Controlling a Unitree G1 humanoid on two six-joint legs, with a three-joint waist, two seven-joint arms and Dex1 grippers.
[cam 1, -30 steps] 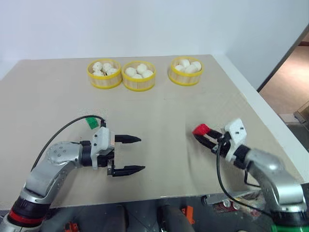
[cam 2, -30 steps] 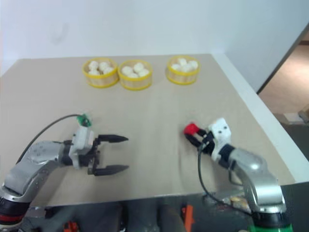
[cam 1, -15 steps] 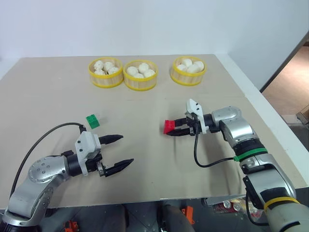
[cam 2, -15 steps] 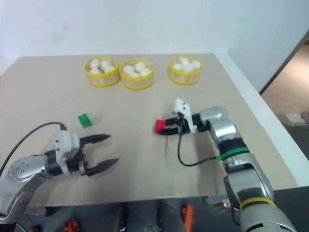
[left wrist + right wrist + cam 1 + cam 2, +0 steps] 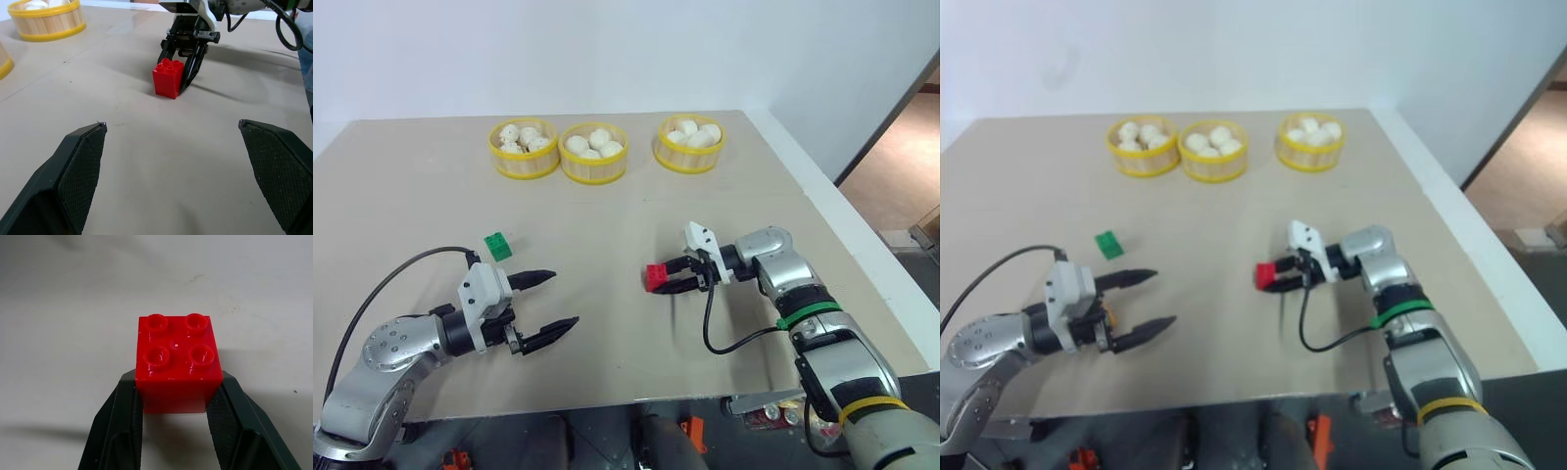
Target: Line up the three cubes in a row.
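Right claw (image 5: 674,278) has swung inward, clamping the glossy studded red cube (image 5: 655,277); left claw (image 5: 553,303) spread wide.

the studded cube (image 5: 178,363) was glossy red, another cube (image 5: 497,245) green — baskets (image 5: 594,166) yellow-rimmed, their buns seemingly white.

No text, label, brand, number or sign can be read on anything here.

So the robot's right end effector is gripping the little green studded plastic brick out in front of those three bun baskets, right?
Not green: the right end effector grips the small red studded plastic brick, as the right wrist view shows. The small green studded brick lies loose on the table.
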